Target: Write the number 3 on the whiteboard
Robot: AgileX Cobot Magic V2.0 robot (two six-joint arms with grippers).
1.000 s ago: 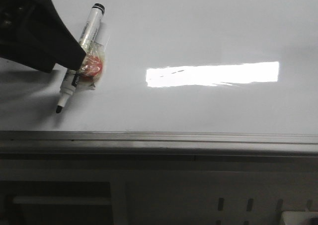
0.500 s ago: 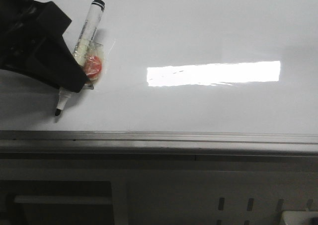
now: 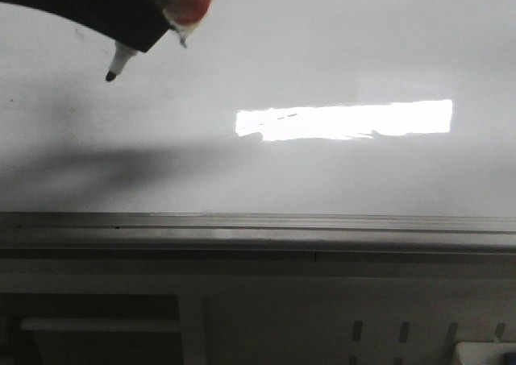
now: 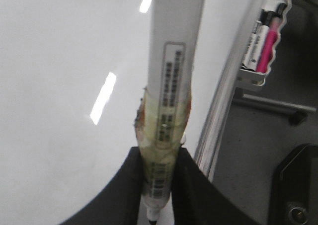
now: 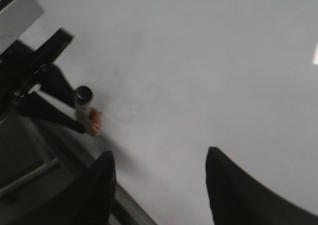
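The whiteboard [image 3: 322,43] is glossy white with a bright rectangular light reflection [image 3: 347,121] and a grey edge rail [image 3: 258,224]. No stroke of the number 3 shows on it. My left gripper [image 3: 145,22] is at the top left of the front view, shut on a white marker [image 3: 121,60] wrapped in yellowed tape with a red patch. The marker's dark tip points down, above the board. In the left wrist view the fingers [image 4: 158,185] clamp the marker [image 4: 174,61] on both sides. My right gripper [image 5: 159,185] is open and empty over the board [image 5: 198,61].
A white tray [image 4: 261,36] with black and pink markers hangs beyond the board's rail [image 4: 223,111]. The right wrist view shows the left gripper [image 5: 44,101] and marker [image 5: 82,101] near the board's edge. A long arm shadow lies across the board's left side [image 3: 97,167].
My left gripper closed on the marker that lay on the board and lifted it. Gripper and marker moved from the lower left to the top left of the front view.
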